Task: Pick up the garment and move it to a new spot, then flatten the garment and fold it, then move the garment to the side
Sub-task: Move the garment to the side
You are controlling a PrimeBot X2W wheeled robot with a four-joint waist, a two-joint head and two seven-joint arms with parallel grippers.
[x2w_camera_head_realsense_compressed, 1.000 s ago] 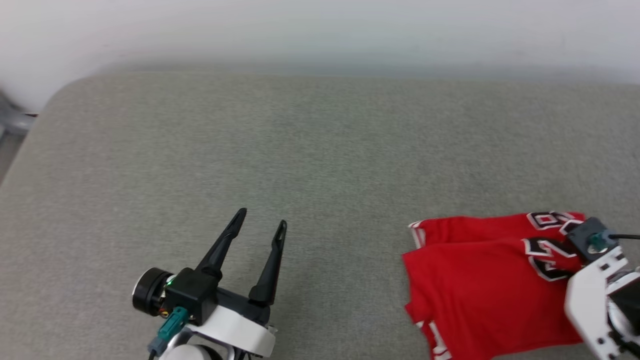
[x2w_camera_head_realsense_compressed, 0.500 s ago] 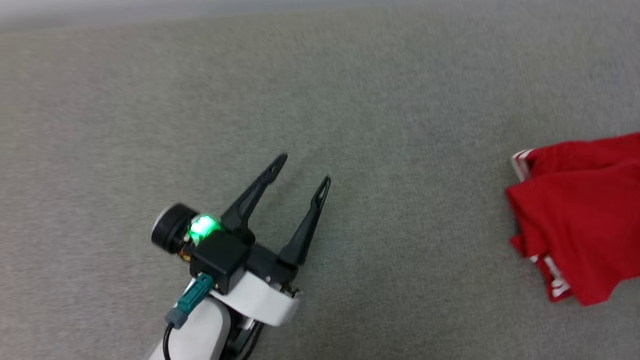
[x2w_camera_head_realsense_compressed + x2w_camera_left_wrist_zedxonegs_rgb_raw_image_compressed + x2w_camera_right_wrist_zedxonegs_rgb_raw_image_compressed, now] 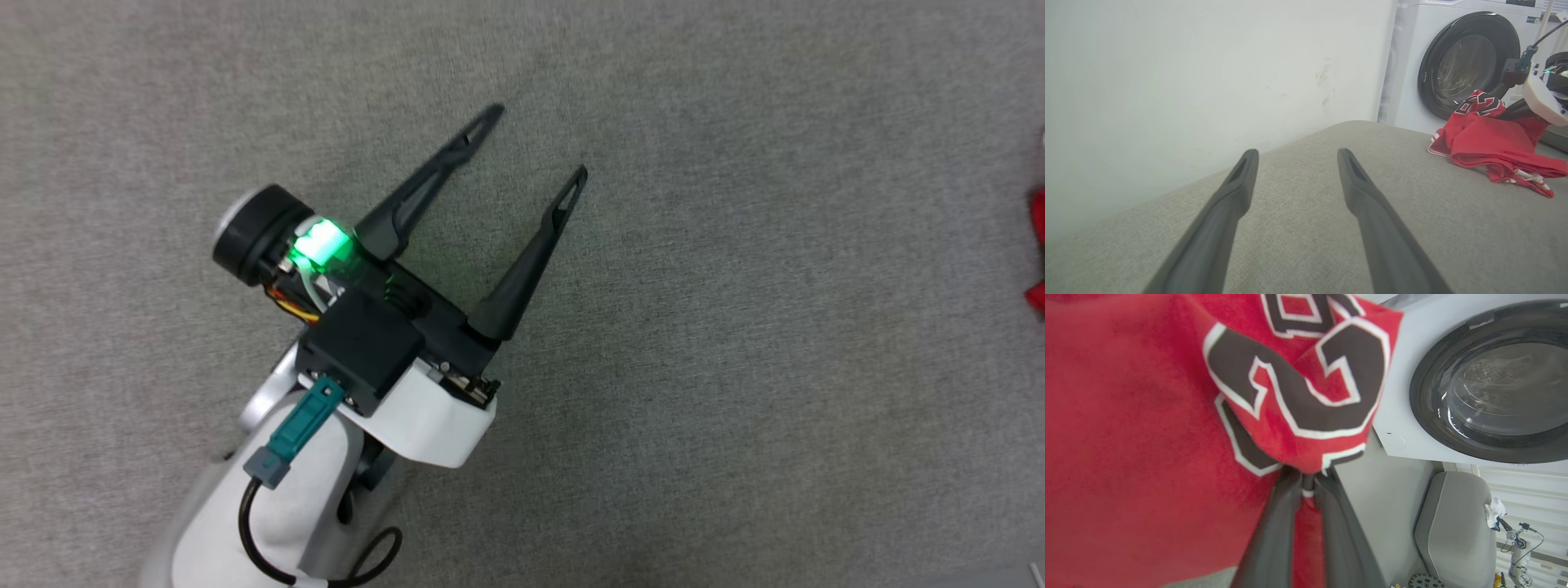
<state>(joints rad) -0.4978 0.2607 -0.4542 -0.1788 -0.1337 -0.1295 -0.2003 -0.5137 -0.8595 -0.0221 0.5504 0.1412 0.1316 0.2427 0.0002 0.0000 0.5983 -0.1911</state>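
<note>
The garment (image 3: pixel 1490 143), a red jersey with black white-edged numbers, lies bunched at the right end of the grey cushioned surface (image 3: pixel 1298 228) in the left wrist view. One corner is lifted by my right gripper (image 3: pixel 1515 112). Up close, my right gripper (image 3: pixel 1306 479) is shut on a fold of the garment (image 3: pixel 1126 437) just below the printed numbers. My left gripper (image 3: pixel 537 140) hovers open over bare grey fabric, far left of the garment, nothing between its fingers (image 3: pixel 1241 183). A red sliver of the garment (image 3: pixel 1038 216) touches the head view's right edge.
A white washing machine (image 3: pixel 1466 61) with a dark round door stands past the right end of the surface, close behind the garment. A pale wall (image 3: pixel 1208 81) runs along the far side. A grey padded seat (image 3: pixel 1453 522) sits below the machine.
The head camera has swung down and left, so the garment slid to the view's right edge and the right gripper left it. The left gripper stays open.
</note>
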